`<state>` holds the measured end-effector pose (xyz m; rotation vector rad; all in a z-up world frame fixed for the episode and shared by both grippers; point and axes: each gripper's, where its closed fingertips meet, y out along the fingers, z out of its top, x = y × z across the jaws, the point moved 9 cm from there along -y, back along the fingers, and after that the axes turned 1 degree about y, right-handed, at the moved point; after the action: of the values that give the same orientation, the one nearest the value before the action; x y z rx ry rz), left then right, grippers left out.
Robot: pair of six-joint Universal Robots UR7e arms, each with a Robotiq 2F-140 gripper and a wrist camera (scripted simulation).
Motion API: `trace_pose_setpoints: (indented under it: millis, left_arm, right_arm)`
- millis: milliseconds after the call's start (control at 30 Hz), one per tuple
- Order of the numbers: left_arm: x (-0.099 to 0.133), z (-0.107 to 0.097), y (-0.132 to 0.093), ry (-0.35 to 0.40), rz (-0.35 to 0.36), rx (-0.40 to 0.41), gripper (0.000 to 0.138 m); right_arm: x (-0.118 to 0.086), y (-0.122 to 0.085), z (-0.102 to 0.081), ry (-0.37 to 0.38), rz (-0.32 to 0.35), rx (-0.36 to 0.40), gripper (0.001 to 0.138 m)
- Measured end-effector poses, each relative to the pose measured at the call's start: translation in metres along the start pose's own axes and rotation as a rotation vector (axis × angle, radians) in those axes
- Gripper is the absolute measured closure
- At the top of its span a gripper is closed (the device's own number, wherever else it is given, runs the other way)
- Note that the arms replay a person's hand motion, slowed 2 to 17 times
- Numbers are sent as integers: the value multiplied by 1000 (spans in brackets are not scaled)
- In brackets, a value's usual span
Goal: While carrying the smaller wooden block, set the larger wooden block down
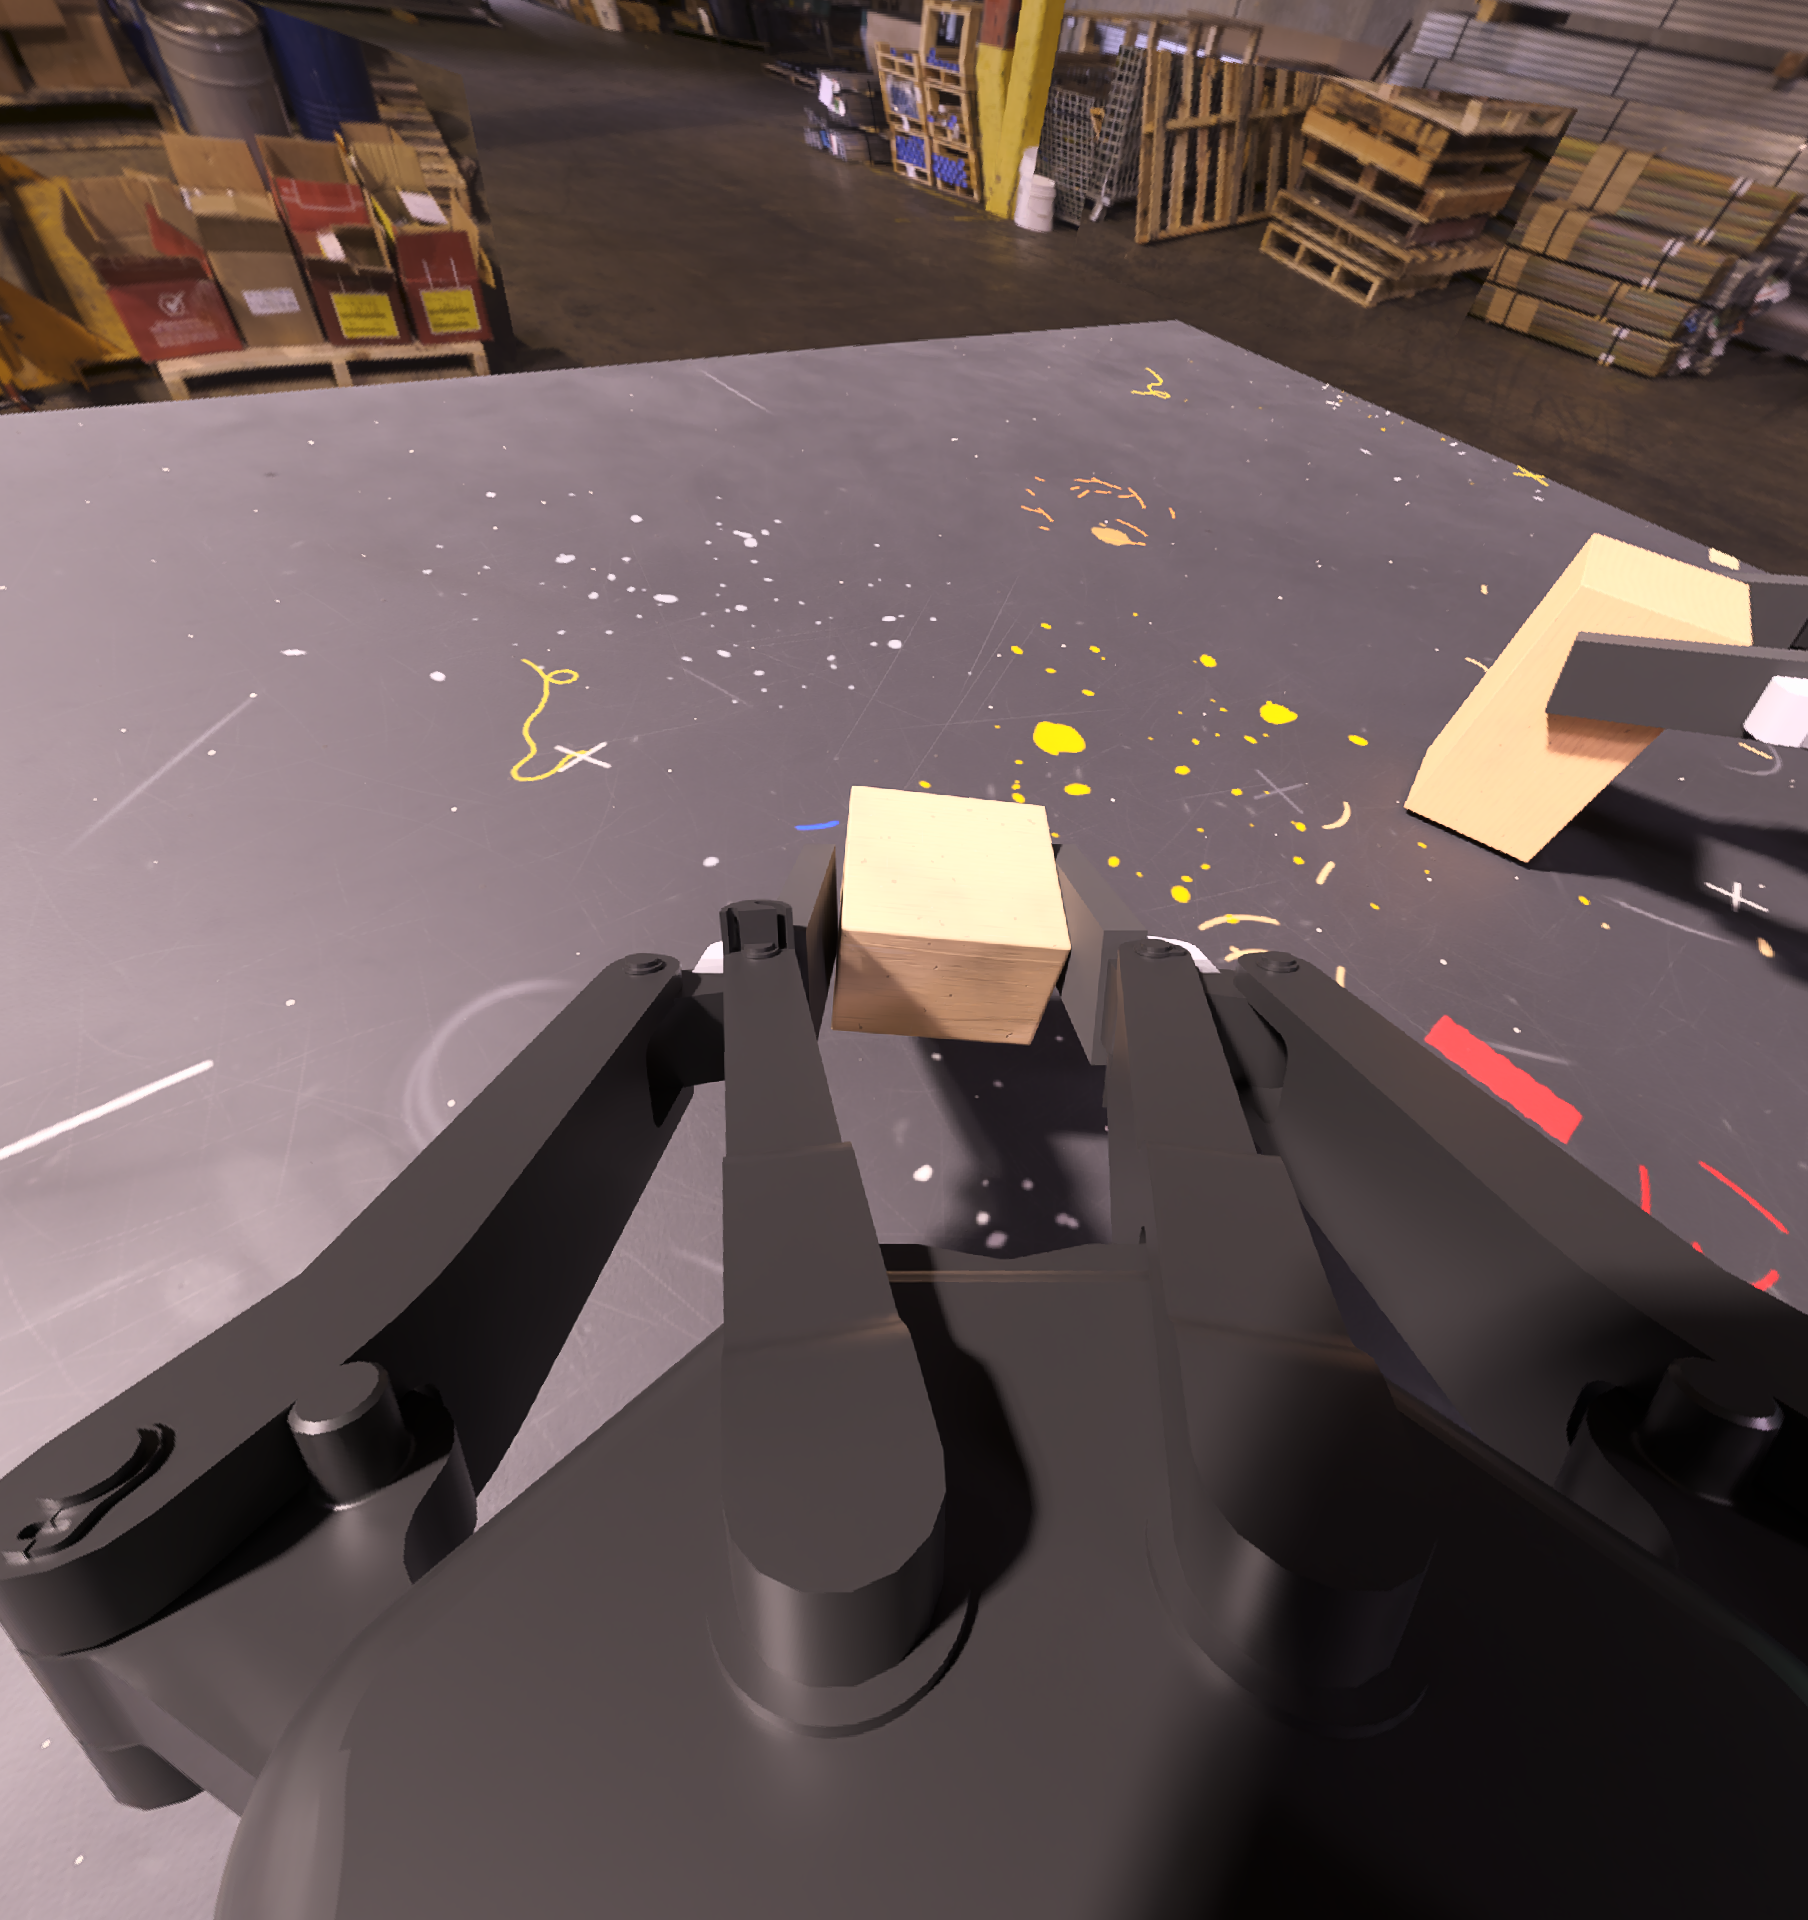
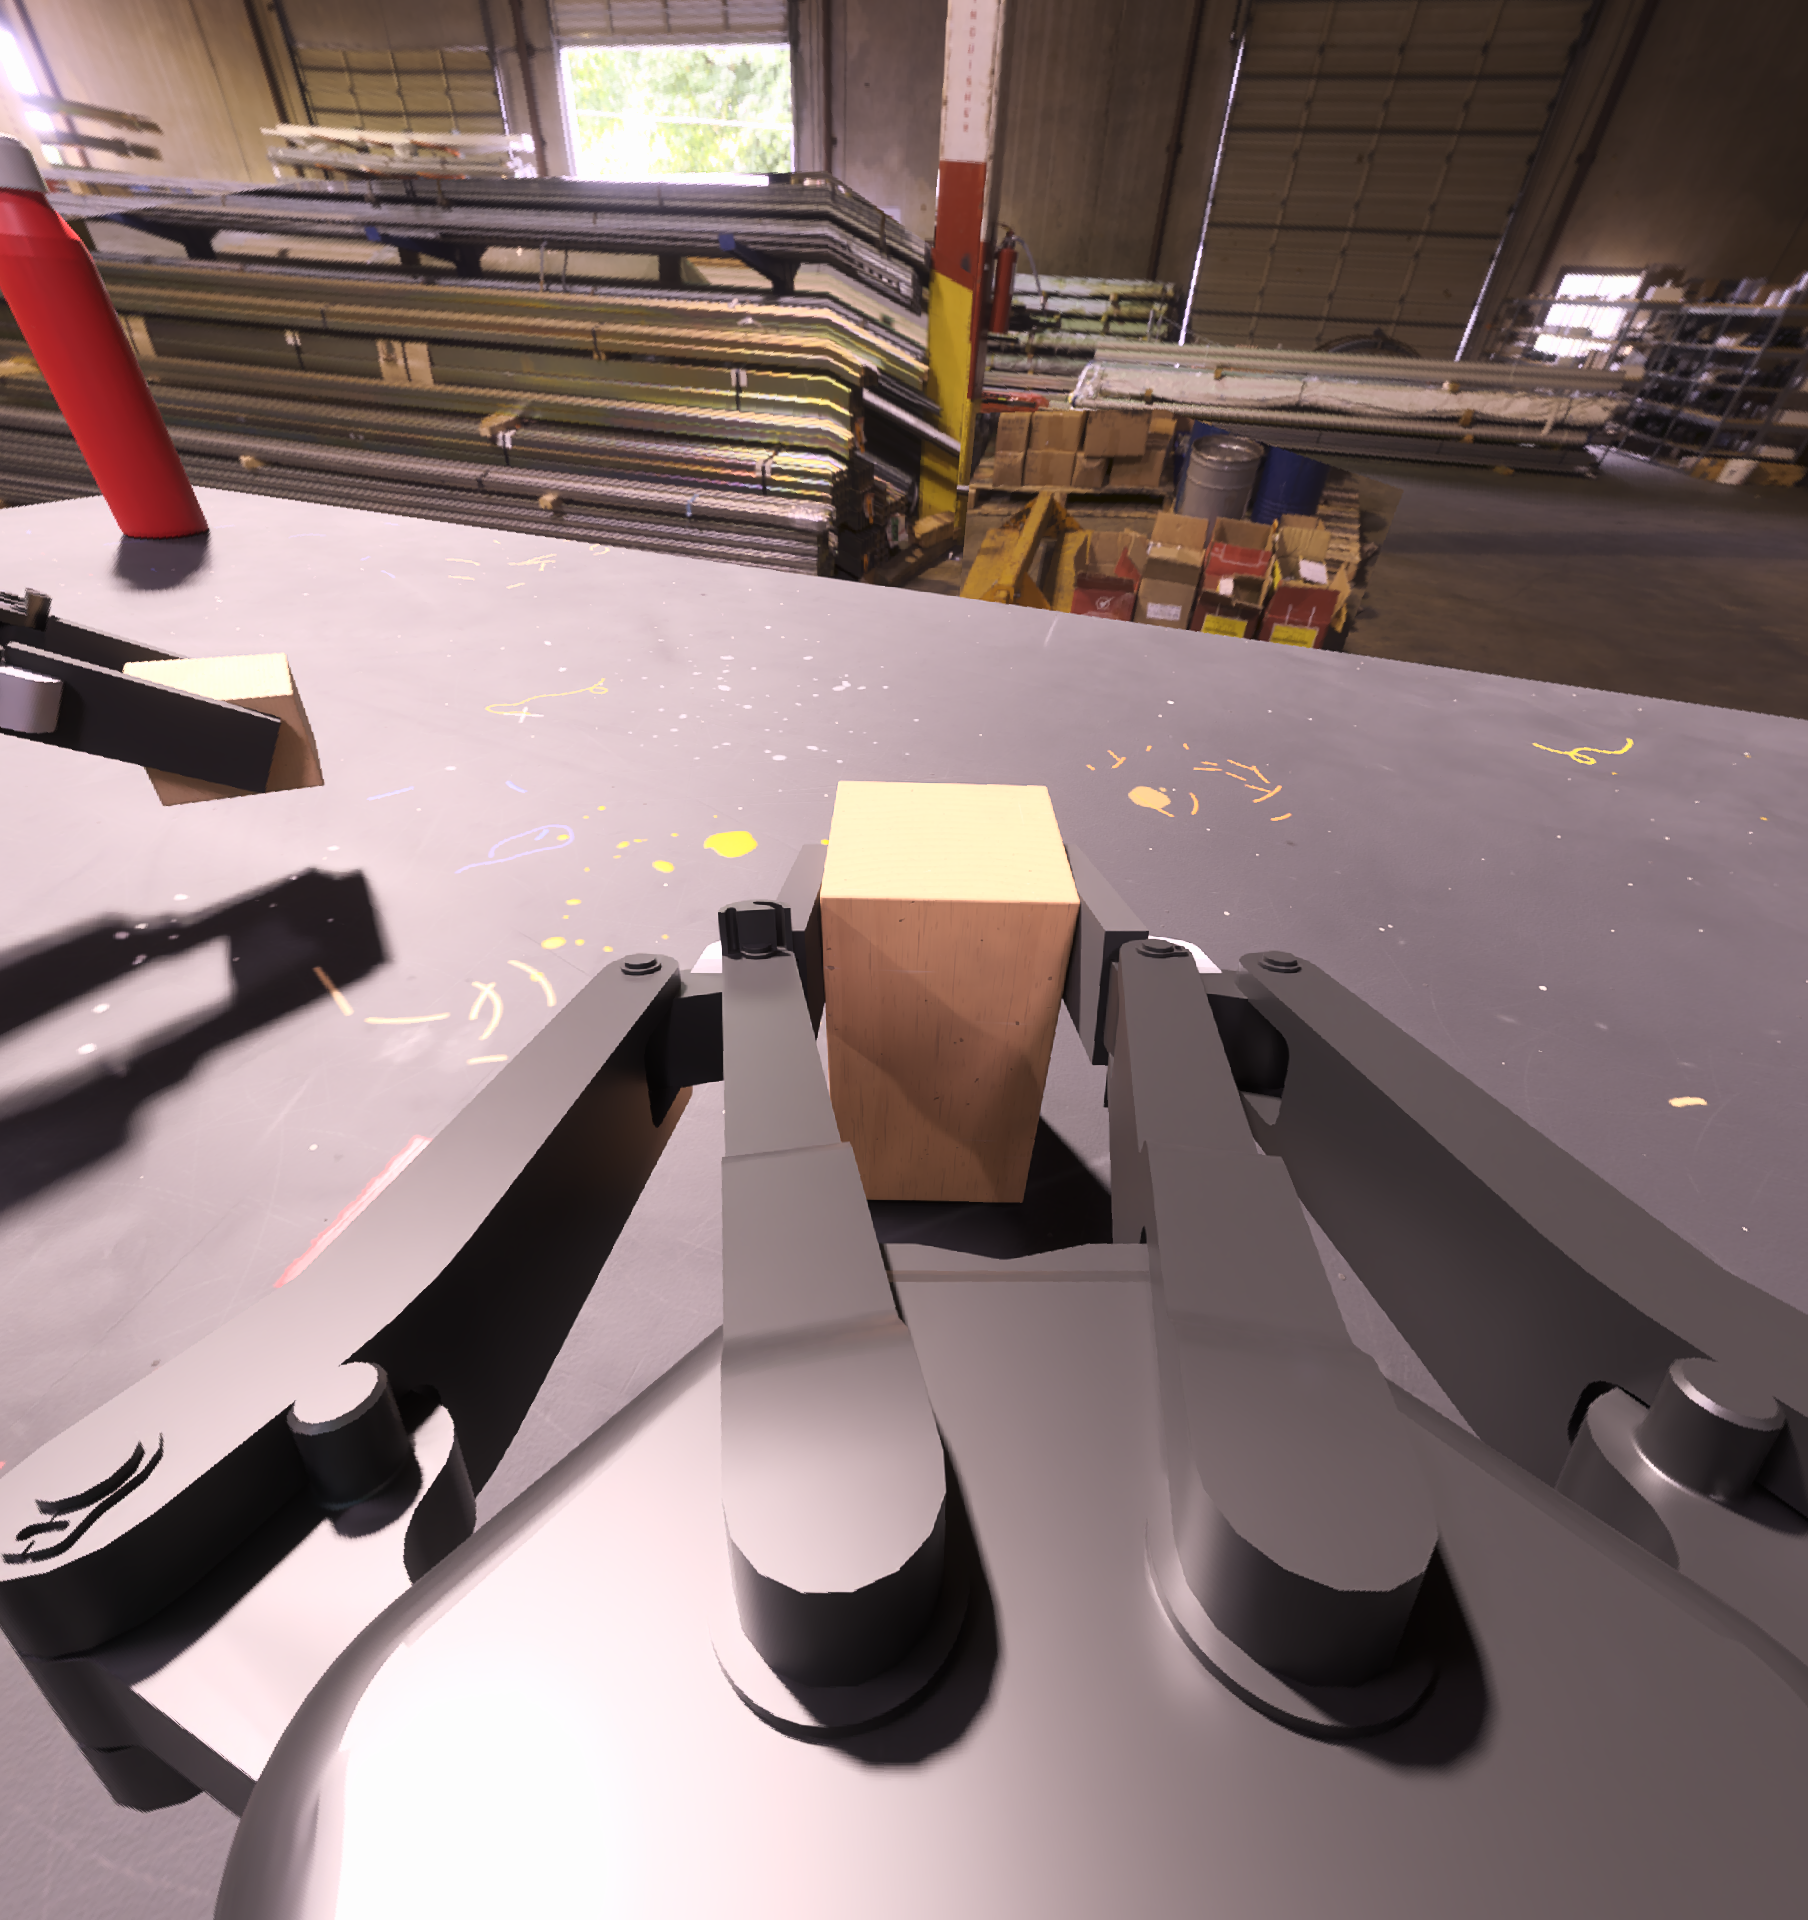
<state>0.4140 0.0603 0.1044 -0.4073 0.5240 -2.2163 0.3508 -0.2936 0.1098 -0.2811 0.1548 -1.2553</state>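
The smaller wooden block (image 1: 950, 914) is a pale cube, and my left gripper (image 1: 947, 909) is shut on it and holds it above the grey table (image 1: 308, 831). It also shows at the left of the right wrist view (image 2: 282, 717), lifted, with its shadow on the table below. The larger wooden block (image 2: 947, 997) is a tall pale block, and my right gripper (image 2: 947, 920) is shut on its upper part. Its lower end is at or just above the table. In the left wrist view it (image 1: 1523, 748) is tilted at the right, between the right gripper's fingers (image 1: 1658, 691).
A red bottle (image 2: 79, 343) with a grey cap stands on the far left part of the table. The table top (image 2: 1399, 883) is spattered with paint marks. Pallets, boxes and metal racks stand beyond its edges.
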Motion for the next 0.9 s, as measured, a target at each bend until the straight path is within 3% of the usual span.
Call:
trace_pose_setpoints:
  millis: [900]
  left_arm:
    - [-3, 0, -1, -14, 3, 8, 86]
  right_arm:
    - [1, 0, 0, 13, 2, 1, 86]
